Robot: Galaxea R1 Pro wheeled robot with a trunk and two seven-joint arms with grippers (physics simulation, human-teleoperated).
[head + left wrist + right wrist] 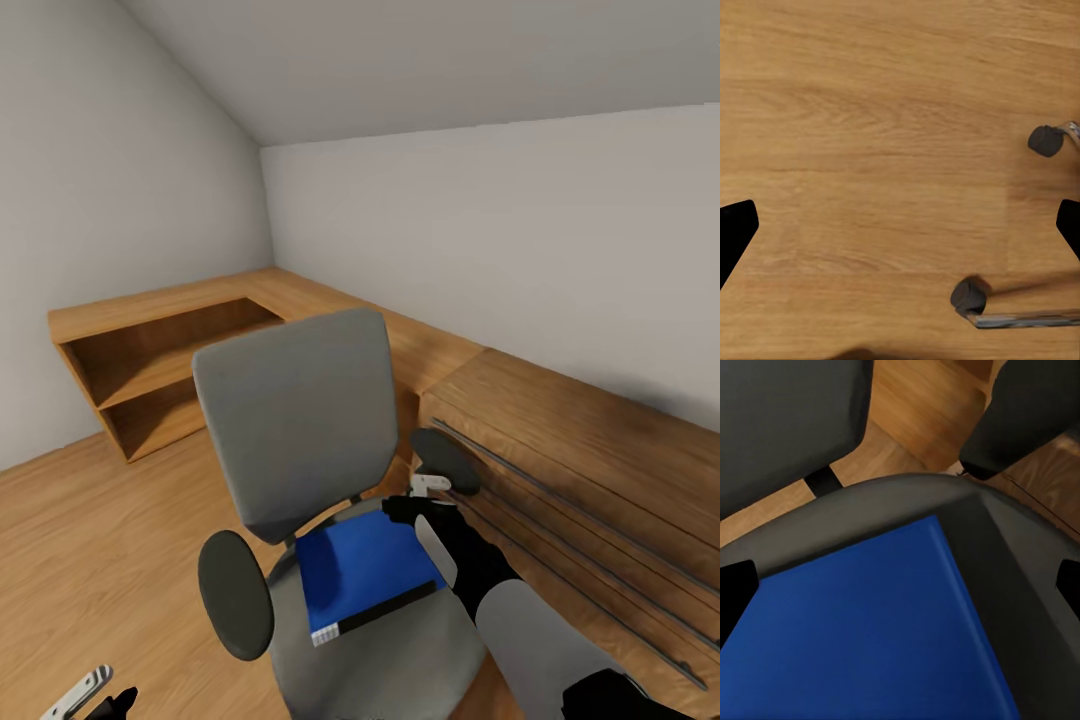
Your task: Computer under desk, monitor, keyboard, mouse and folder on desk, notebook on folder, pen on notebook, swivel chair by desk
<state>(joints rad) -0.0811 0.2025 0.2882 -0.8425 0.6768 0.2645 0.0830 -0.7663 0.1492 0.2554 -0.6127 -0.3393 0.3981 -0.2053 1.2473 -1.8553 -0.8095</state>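
Folder (pixel 362 572) flat on swivel chair (pixel 300 420) seat. Right end effector (pixel 900 585) spread, poised above folder's corner. Left end effector (pixel 900 225) spread, low over wood floor (pixel 870 112) near castors.

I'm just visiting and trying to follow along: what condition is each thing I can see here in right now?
folder: lying flat on the chair seat, not lifted.
swivel chair: upright on the wood floor, beside the low oak drawers.
right pincer: open, hovering over the folder's far edge, holding nothing.
left pincer: open, low over the bare floor near the chair's castors.
oak shelving: open-fronted, nothing on its shelves.
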